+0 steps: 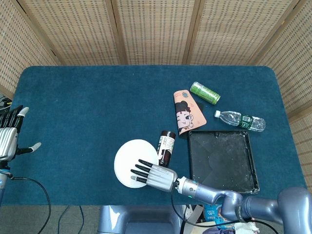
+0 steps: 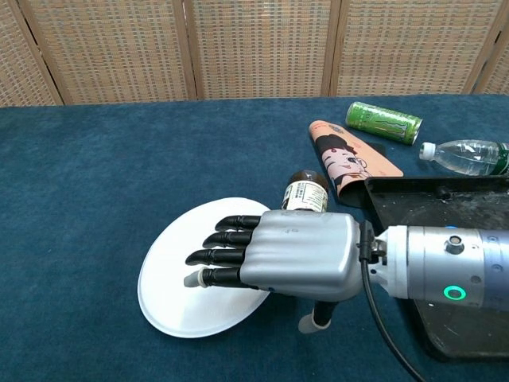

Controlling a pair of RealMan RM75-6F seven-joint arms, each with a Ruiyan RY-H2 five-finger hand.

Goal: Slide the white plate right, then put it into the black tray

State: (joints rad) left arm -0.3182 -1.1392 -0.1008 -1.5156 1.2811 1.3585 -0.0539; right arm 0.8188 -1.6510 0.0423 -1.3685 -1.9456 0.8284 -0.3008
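Observation:
The white plate [image 1: 133, 159] [image 2: 180, 298] lies flat on the blue table near the front edge. My right hand [image 1: 151, 176] [image 2: 286, 255] is stretched out flat over the plate's right half, fingers extended and pointing left; whether it touches the plate I cannot tell. It holds nothing. The black tray [image 1: 223, 161] [image 2: 445, 255] sits to the right of the plate, with nothing in it. My left hand [image 1: 9, 137] hangs open at the table's far left edge, away from everything.
A brown bottle [image 1: 166, 146] [image 2: 305, 193] lies between plate and tray, touching the plate's right rim. Behind the tray lie a pink cartoon-printed package [image 1: 186, 111] [image 2: 347, 157], a green can [image 1: 204, 92] [image 2: 383, 121] and a clear water bottle [image 1: 240, 120] [image 2: 466, 156].

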